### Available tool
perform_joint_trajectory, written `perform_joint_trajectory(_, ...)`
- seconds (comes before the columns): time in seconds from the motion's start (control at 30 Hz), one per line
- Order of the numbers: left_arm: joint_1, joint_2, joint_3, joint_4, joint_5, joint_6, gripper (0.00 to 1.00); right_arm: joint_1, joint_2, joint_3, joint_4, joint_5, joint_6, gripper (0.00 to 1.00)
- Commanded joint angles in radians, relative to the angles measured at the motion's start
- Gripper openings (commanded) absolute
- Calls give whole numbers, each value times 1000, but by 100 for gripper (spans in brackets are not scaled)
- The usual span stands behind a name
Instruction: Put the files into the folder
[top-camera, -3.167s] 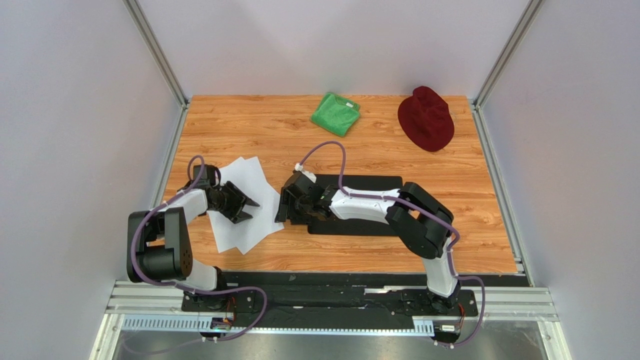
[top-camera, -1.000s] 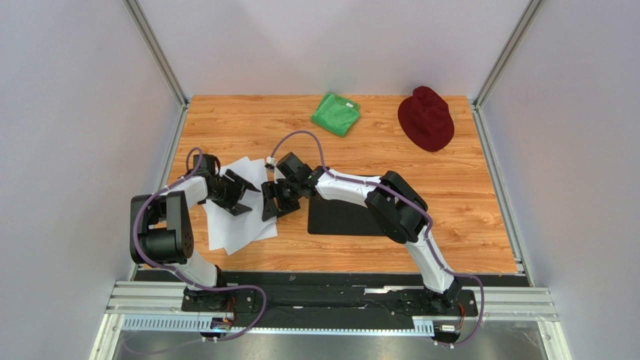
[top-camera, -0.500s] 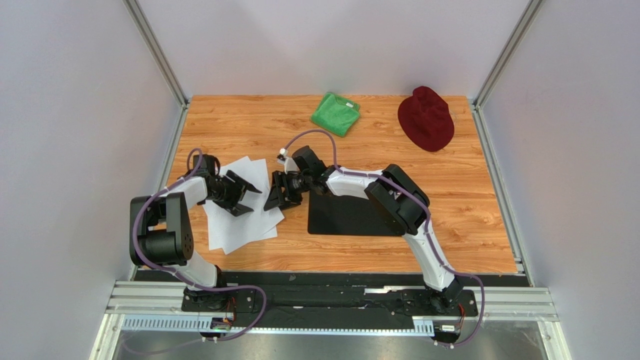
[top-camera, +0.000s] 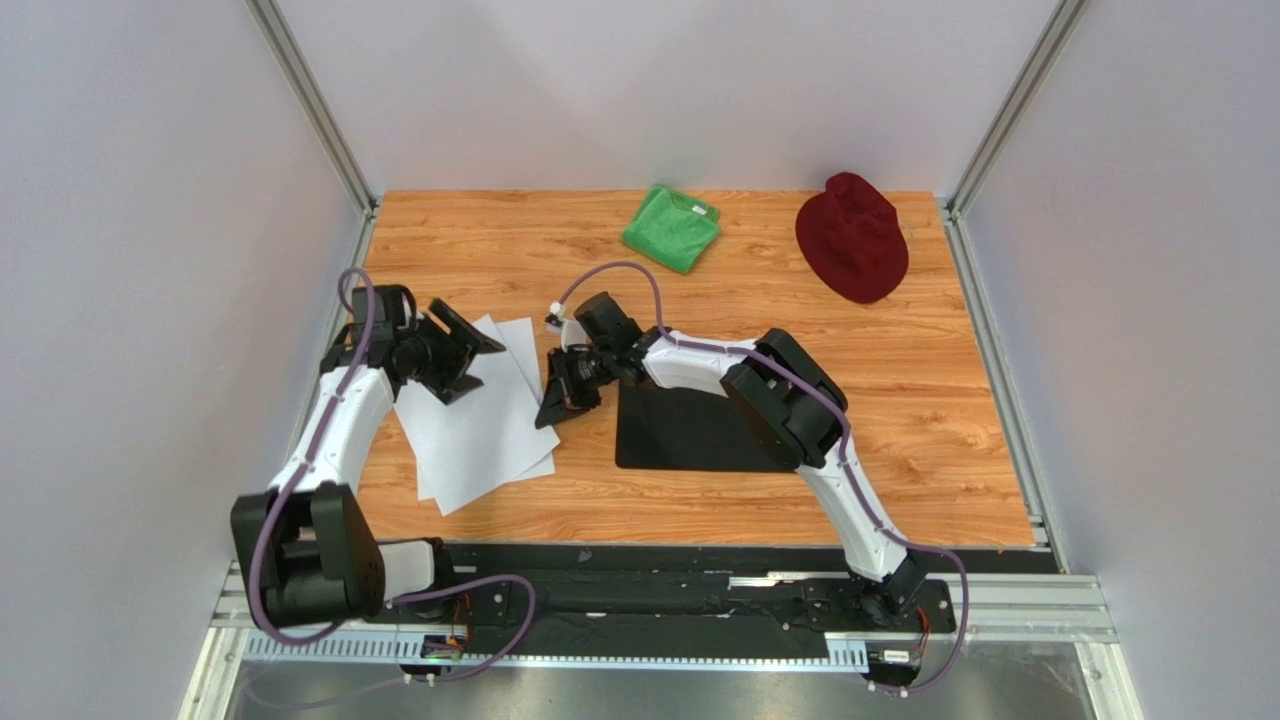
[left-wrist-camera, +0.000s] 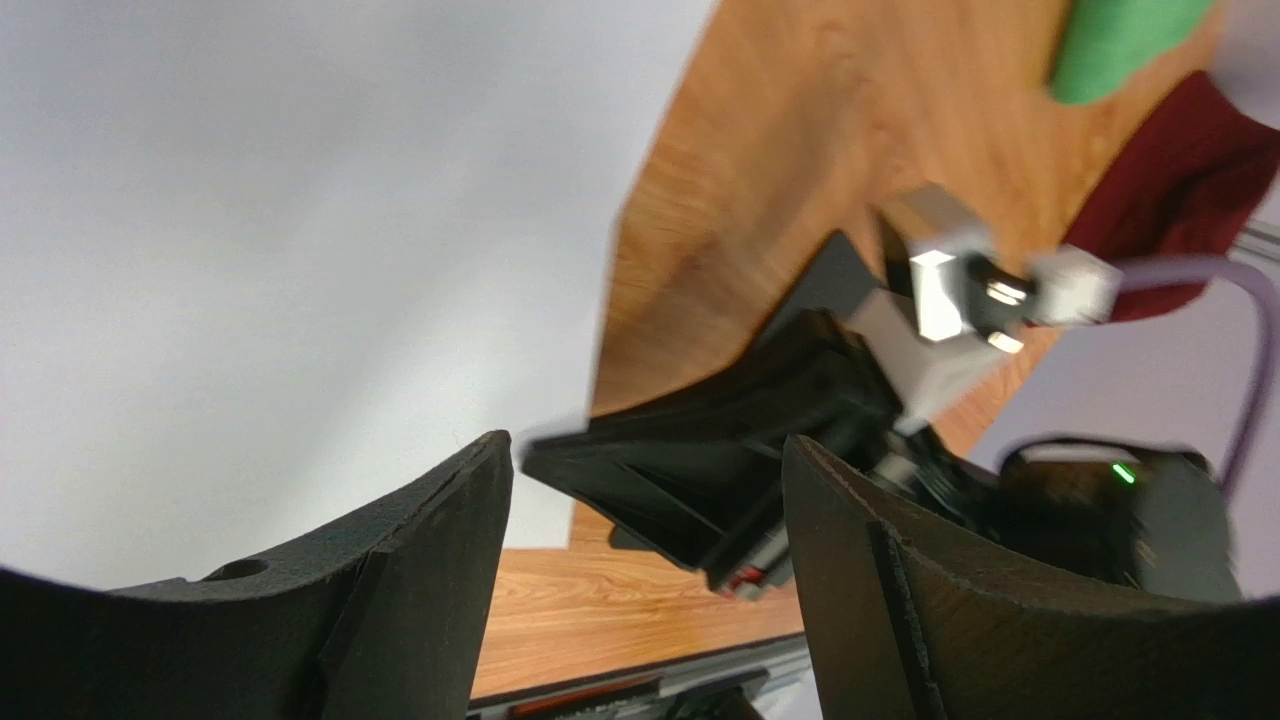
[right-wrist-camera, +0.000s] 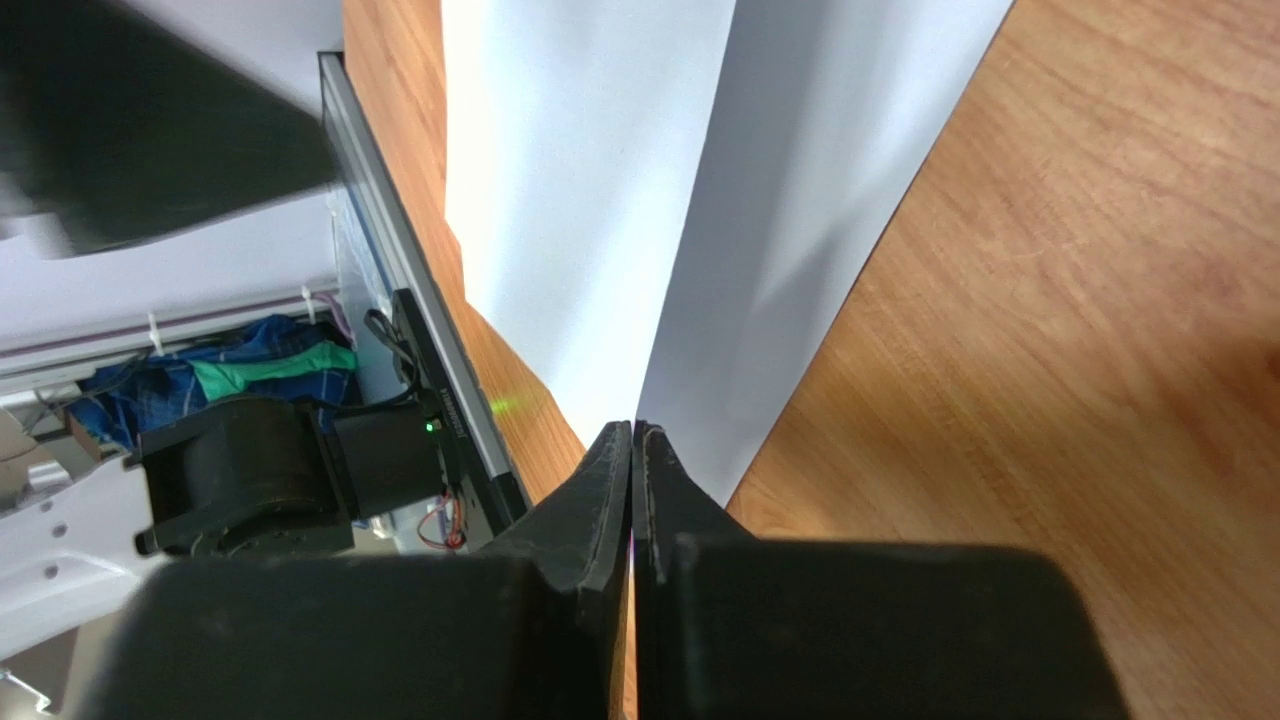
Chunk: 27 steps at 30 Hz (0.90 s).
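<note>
Now right gripper (right-wrist-camera: 633, 435) has pinched shut on files (top-camera: 478, 428); left gripper (left-wrist-camera: 643, 450) withdrew, open, empty.

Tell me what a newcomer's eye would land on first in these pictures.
First, the splayed white paper sheets on the left of the wooden table, with the right arm's fingers closed at their right edge and the left arm's fingers spread open at their far corner. Next, the flat black rectangular board at the centre, no sheet on it. At the far edge sit a dark red hat and a folded green cloth.
</note>
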<state>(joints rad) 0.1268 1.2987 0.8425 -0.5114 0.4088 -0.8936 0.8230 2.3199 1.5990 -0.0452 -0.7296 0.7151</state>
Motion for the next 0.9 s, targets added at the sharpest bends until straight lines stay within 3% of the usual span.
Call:
perform_joint_trajectory(0.0, -1, -136, 98, -99, -33, 87, 75, 15, -11, 180, -382, 44, -306, 0)
perform_joint_trajectory(0.03, -4, -153, 110, -108, -27, 96, 75, 11, -39, 220, -570, 61, -470, 0)
perform_joint_trajectory(0.1, -25, -194, 135, -116, -24, 113, 75, -8, -65, 255, -750, 95, -628, 0)
perform_joint_trajectory(0.13, -33, -209, 139, -116, -27, 113, 75, -21, -79, 268, -919, 98, -704, 0)
perform_joint_trajectory(0.17, -41, -232, 145, -116, -30, 110, 75, -44, -79, 292, -1002, 140, -853, 0)
perform_joint_trajectory(0.23, -64, -256, 150, -113, -44, 101, 74, -70, -83, 297, -1202, 189, -962, 0)
perform_joint_trajectory(0.27, -70, -269, 153, -108, -44, 99, 75, -94, -109, 245, -1225, 272, -1020, 0)
perform_joint_trajectory(0.5, -98, -271, 150, -95, -13, 99, 74, -188, -316, -22, -1102, 657, -1204, 0)
perform_joint_trajectory(0.57, -104, -266, 135, -90, -8, 105, 74, -205, -323, -51, -1043, 819, -1239, 0)
perform_joint_trajectory(0.67, -108, -265, 104, -67, 13, 102, 74, -219, -297, -59, -992, 941, -1312, 0)
perform_joint_trajectory(0.87, -113, -248, 89, -49, 31, 104, 74, -246, -252, -4, -944, 972, -1387, 0)
